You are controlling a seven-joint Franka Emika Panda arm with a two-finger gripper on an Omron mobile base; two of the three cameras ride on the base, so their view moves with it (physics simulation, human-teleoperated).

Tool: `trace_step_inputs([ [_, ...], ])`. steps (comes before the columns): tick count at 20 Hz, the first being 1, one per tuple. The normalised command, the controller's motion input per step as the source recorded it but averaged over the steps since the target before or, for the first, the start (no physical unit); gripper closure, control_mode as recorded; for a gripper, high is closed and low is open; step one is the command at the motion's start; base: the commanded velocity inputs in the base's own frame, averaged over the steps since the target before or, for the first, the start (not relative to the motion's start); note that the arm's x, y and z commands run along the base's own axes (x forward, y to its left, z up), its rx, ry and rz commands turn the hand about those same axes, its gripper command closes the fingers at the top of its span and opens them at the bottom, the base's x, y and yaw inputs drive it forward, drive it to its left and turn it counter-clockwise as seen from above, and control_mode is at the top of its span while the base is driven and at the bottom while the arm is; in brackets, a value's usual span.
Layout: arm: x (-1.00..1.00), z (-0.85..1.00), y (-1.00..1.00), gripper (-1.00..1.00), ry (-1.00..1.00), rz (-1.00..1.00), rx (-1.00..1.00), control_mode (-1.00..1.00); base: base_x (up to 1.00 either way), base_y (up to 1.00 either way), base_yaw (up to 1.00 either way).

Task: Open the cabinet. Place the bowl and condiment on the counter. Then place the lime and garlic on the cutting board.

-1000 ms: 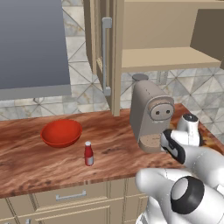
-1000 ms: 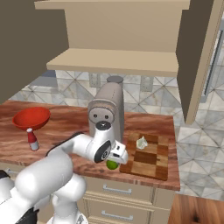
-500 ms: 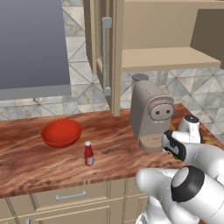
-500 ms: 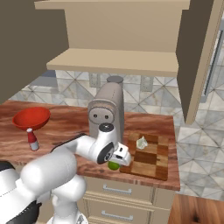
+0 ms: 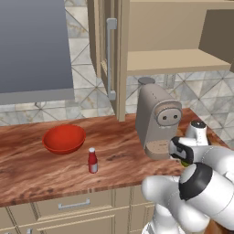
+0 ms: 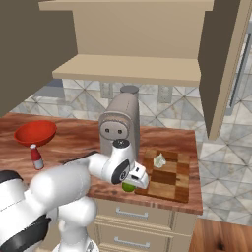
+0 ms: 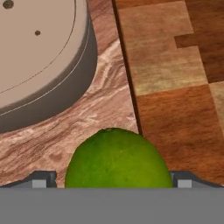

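Between wide jaws — lime (image 7: 118, 158)

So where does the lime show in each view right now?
Left base view: lime, a green sliver right of the coffee machine.
Right base view, bottom centre, at the cutting board edge.
Hand view, bottom centre.
Shared landmark: the coffee machine.
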Motion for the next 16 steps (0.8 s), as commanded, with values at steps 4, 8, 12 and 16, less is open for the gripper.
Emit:
trace_step_inputs([
  [4, 0.01, -0.21, 0.00, 1.00, 0.04, -0.06, -0.03, -1.00, 0.00, 0.00, 0.00],
  [8, 0.03, -0.21, 0.00, 1.00, 0.00, -0.04, -0.01, -1.00, 0.00, 0.00, 0.00],
  [12, 0.00, -0.02, 0.00, 1.00, -0.03, -0.02, 0.00, -1.00, 0.00, 0.00, 0.00],
  [16, 0.00, 0.25, 0.00, 1.00, -0.09, 0.00, 0.00, -1.00, 0.00, 0.00, 0.00],
])
